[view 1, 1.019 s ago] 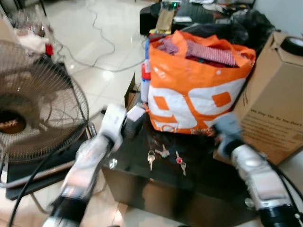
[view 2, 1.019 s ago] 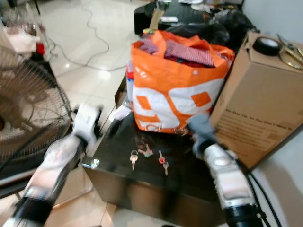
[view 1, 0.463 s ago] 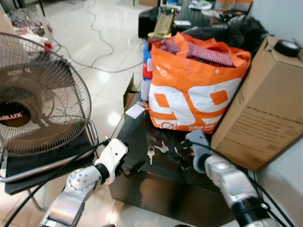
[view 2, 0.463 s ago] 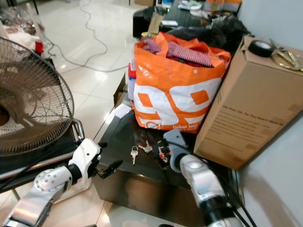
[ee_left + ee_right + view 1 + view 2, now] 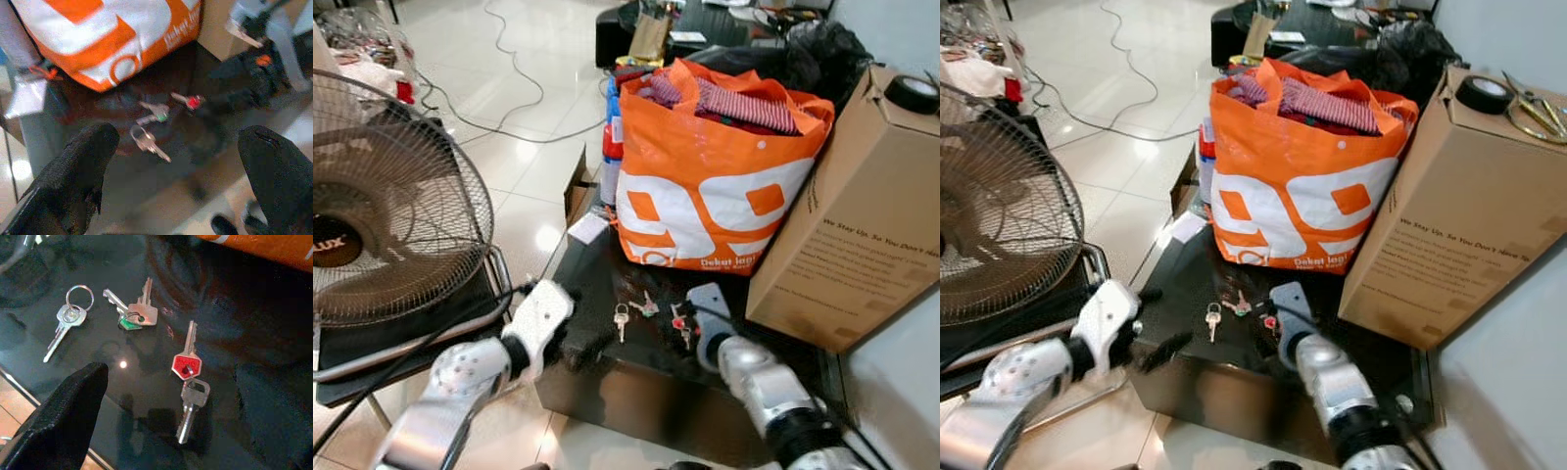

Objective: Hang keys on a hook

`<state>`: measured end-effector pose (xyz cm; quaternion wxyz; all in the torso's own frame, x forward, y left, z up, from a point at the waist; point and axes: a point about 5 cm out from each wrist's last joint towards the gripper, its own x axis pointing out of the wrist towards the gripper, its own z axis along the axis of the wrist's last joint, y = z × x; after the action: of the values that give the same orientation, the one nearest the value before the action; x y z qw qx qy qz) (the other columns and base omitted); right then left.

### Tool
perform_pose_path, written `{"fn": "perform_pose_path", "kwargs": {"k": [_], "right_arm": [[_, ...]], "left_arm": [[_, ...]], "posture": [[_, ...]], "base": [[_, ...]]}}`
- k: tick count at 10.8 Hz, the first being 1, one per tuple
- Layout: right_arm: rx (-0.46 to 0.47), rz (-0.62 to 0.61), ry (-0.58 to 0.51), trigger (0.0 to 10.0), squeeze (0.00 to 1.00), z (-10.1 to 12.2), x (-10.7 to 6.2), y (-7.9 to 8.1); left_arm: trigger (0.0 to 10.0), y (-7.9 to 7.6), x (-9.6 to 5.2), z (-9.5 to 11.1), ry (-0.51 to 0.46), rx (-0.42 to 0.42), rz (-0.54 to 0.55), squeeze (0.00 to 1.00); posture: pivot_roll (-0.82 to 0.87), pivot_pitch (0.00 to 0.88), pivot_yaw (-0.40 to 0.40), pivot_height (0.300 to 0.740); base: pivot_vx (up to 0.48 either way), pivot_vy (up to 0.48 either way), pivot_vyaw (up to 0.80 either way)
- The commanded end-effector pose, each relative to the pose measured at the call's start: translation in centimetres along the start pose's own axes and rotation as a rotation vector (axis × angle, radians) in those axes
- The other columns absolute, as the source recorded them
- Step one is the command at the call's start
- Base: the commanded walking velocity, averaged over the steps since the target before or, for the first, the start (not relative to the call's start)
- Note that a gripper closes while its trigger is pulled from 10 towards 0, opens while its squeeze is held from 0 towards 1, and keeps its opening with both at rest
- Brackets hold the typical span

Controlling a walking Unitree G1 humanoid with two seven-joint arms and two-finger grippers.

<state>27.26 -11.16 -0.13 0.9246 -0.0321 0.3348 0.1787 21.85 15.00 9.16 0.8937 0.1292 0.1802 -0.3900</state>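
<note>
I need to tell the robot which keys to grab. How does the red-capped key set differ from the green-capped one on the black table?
The red-capped key set lies directly ahead of the right gripper, between its open fingers; the green-capped key set lies farther off, toward the lone key on a ring. The red set's two keys point in opposite directions in a line; the green set's two fan apart at an angle. Both hold two silver keys and lie flat on the table.

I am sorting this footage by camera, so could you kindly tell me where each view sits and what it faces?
Head views: look forward and down at a black table with keys before an orange bag; both silver arms show.
Left wrist view: looks along the open left claw at the keys.
Right wrist view: close above the keys, between the open right claw fingers.
All share the red-capped key.
</note>
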Motion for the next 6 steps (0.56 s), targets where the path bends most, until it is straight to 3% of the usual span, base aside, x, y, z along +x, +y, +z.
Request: {"fn": "perform_pose_path", "kwargs": {"k": [1,3,4,5,6], "right_arm": [[0.015,-0.018,-0.035,10.0,0.00,0.7,0.1,-0.3],[0.032,-0.026,-0.069,10.0,0.00,1.2,0.8,0.5],[0.032,-0.033,-0.082,8.1,0.00,1.2,1.0,0.8],[0.035,-0.043,-0.092,7.3,0.00,1.1,1.1,1.0],[0.049,-0.061,-0.110,8.4,0.00,1.0,1.2,1.3]], "left_arm": [[10.0,-0.4,-0.1,0.3,-0.002,0.005,-0.024,0.00],[10.0,-1.0,-0.8,0.6,0.009,-0.005,-0.040,0.00],[10.0,-1.1,-1.2,0.6,0.014,-0.007,-0.040,0.00],[10.0,-1.1,-1.8,0.8,0.020,-0.006,-0.038,0.00],[10.0,-1.1,-2.6,1.0,0.030,0.001,-0.039,0.00]], "posture": [[-0.06,0.067,-0.051,0.740],[-0.04,0.102,-0.054,0.740],[-0.03,0.118,-0.054,0.740],[-0.02,0.136,-0.045,0.740],[-0.01,0.150,-0.018,0.740]], "base": [[0.000,0.000,0.00],[0.000,0.000,0.00],[0.000,0.000,0.00],[0.000,0.000,0.00],[0.000,0.000,0.00]]}}
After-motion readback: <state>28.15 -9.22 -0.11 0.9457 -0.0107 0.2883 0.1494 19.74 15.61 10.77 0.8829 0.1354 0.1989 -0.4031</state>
